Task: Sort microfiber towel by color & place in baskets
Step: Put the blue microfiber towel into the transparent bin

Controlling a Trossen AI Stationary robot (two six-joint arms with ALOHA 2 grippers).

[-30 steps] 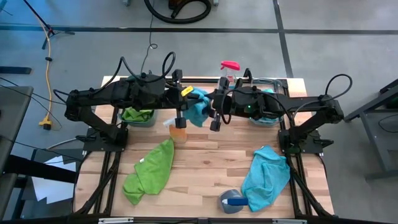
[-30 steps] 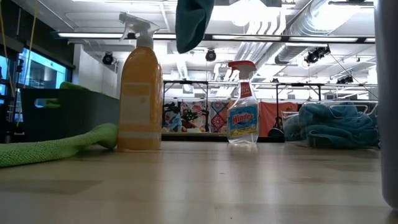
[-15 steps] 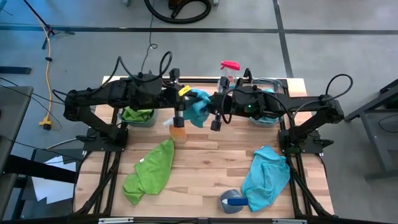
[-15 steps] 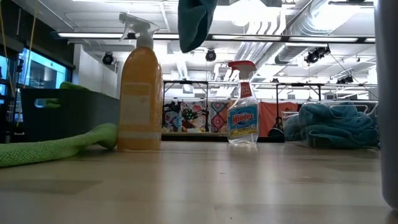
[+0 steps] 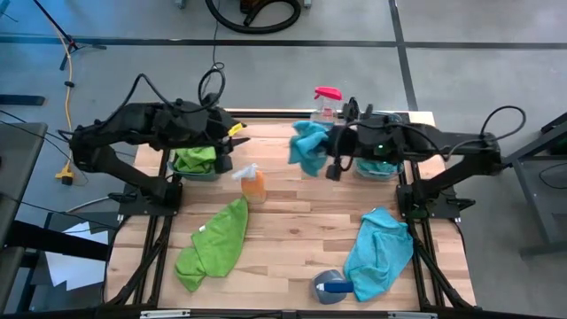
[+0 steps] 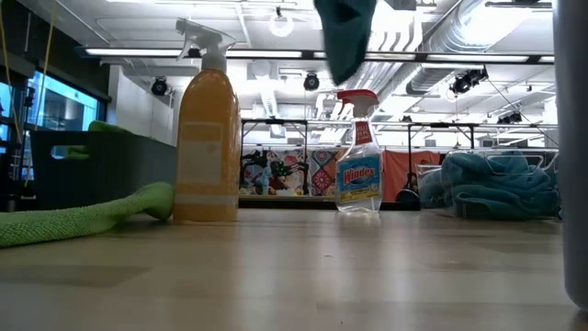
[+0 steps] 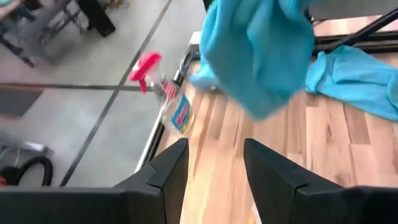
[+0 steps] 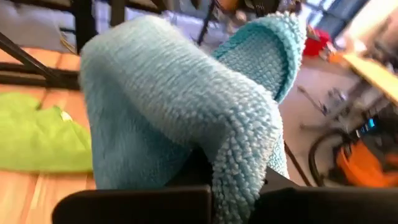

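— Since 1 second back, what is changing on my screens?

— Both arms are pulling apart. I am seeing the blue towel (image 5: pixel 309 146) travelling off with the right gripper (image 5: pixel 333 162), whose fingers are pinching it; it is hanging in the air near the Windex bottle (image 5: pixel 324 104). My left gripper (image 5: pixel 225 151) is sitting back over the teal basket (image 5: pixel 197 168), its fingers (image 7: pixel 163 177) standing spread with nothing between them.

— And what am I failing to make out?

— My right wrist view is filling up with blue cloth, so those fingertips are hiding. The clear basket (image 5: pixel 376 168) is lying mostly under the right arm. I am counting 1 green towel (image 5: pixel 213 242) and 1 other blue towel (image 5: pixel 379 250) lying on the table (image 5: pixel 292 230).
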